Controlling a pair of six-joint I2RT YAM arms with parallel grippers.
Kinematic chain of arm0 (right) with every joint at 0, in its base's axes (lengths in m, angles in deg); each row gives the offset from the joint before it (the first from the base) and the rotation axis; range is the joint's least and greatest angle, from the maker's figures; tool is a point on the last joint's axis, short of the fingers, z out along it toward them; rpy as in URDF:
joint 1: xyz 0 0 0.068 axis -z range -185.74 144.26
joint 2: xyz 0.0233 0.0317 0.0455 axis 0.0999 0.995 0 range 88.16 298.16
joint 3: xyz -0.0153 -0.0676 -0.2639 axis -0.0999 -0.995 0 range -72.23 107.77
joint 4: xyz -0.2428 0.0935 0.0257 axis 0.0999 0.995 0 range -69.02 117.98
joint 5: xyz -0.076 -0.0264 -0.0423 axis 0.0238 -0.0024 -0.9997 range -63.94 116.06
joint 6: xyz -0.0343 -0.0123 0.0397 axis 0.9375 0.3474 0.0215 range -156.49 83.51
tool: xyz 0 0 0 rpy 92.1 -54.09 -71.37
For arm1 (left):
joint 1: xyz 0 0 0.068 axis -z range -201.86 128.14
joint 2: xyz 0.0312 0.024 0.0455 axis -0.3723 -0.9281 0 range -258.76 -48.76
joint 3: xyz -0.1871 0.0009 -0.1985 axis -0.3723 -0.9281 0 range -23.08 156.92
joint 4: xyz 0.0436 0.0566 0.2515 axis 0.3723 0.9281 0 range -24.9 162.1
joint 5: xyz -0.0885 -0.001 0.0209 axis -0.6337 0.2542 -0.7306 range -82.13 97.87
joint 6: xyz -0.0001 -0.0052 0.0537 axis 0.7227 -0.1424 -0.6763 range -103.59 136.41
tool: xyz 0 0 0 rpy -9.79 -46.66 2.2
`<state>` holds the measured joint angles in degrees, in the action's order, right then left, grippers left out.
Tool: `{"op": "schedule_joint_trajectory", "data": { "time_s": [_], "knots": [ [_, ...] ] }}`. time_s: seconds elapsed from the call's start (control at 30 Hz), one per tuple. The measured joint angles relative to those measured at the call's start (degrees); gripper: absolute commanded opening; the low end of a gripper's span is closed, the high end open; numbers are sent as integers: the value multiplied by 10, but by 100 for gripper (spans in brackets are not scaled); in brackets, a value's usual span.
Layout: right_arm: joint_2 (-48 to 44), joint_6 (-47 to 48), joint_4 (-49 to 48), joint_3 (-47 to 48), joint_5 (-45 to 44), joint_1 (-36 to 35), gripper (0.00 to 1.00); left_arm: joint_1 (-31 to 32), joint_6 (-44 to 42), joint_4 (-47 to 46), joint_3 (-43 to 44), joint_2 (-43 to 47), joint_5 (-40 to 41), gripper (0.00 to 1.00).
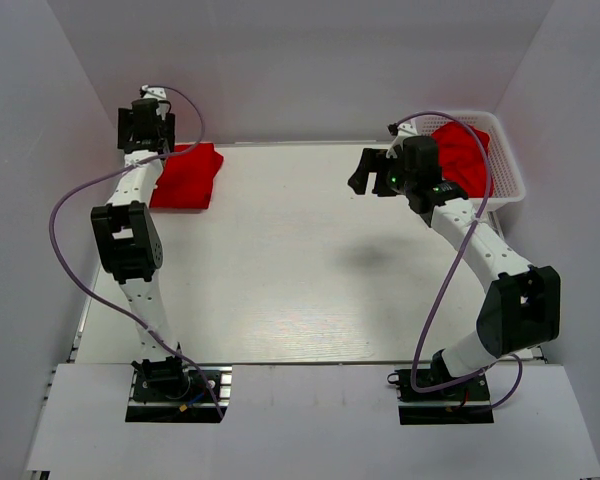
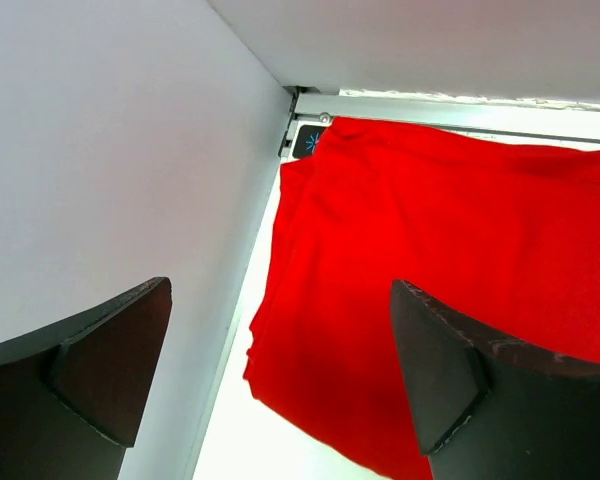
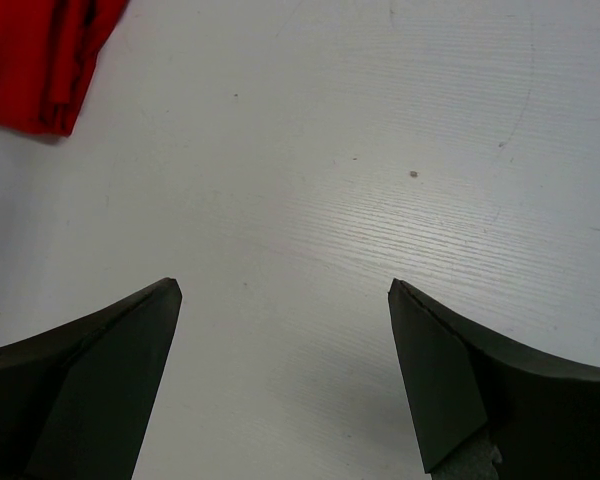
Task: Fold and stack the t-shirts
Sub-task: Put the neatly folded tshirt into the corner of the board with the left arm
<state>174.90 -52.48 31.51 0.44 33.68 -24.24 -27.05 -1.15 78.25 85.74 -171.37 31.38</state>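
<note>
Where bench (image 1: pixel 280 290) meets left wall (image 1: pixel 20 200): folded t-shirt (image 1: pixel 185 177), far corner.
Left gripper (image 2: pixel 280 290): wide apart, empty, above shirt edge.
Right gripper (image 3: pixel 283 285): wide apart, empty, over bare bench.
Basket (image 1: pixel 510 165): second t-shirt (image 1: pixel 467 150).

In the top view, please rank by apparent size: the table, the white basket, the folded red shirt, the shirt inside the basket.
1. table
2. white basket
3. folded red shirt and shirt inside the basket: they look similar, and the right arm hides part of the second, so I cannot rank them.
</note>
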Motion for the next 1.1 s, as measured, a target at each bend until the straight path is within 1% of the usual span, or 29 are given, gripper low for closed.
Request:
{"op": "schedule_joint_trajectory", "data": {
  "time_s": [0.1,0.2,0.27,0.33,0.4,0.47,0.57,0.63,0.67,0.83,0.93,1.0,1.1],
  "knots": [
    [0,-1,0,0,0,0,90,0,20,28,19,0,1,100],
    [0,-1,0,-2,0,0,90,-1,52,85,58,0,-10,100],
    [-2,-1,0,-7,0,0,90,-1,79,125,81,4,-34,100],
    [-8,-2,-3,-20,0,0,90,1,110,164,81,19,-70,100],
    [-16,-3,-5,-36,0,0,90,3,149,181,38,56,-124,100],
    [-24,-4,-5,-56,0,0,90,9,192,170,-57,120,-173,100],
    [-32,-7,-5,-86,2,1,90,24,248,147,-239,253,-233,100],
    [-39,-12,-5,-109,2,1,90,49,278,137,-329,332,-253,100],
    [-42,-13,-4,-119,3,1,90,62,286,138,-354,361,-260,100],
    [-64,-16,-9,-165,12,1,90,158,331,132,-437,491,-270,100],
    [-77,-21,-17,-186,22,1,90,200,354,141,-470,546,-256,100],
    [-82,-28,-24,-194,29,1,90,210,362,156,-472,551,-233,100],
    [-84,-35,-40,-210,37,1,90,221,363,178,-469,529,-205,100]
  ]
}}
